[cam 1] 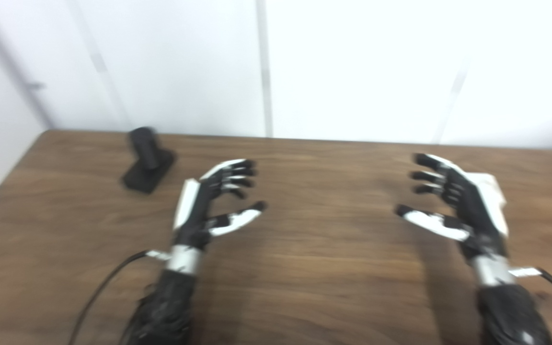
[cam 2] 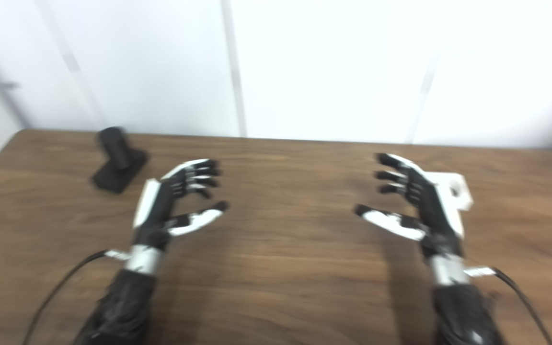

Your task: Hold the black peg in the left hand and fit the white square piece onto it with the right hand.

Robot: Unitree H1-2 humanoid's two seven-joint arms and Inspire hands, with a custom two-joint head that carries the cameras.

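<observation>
Both frames motion-blurred, so fine detail is soft; left hand point(cam 1: 209, 206) above the wooden table point(cam 1: 314, 268), palm turned inward, fingers spread and lightly curled, thumb out, holding nothing; right hand point(cam 1: 453, 206) mirrors it on the other side, fingers apart, thumb extended toward centre, also empty; the two hands well apart, bare tabletop between them. Black peg point(cam 1: 146, 158) at the far left of the table, standing on its flat dark base, tilted a bit from this angle; beyond and left of the left hand, not touching it. White square piece point(cam 2: 455, 191) lies flat on the table just behind the right hand, partly hidden by it; looks to have a hole near one corner, hard to be sure through the blur; contact with the hand cannot be judged. Black cable point(cam 1: 103, 287) trails off the left wrist.
</observation>
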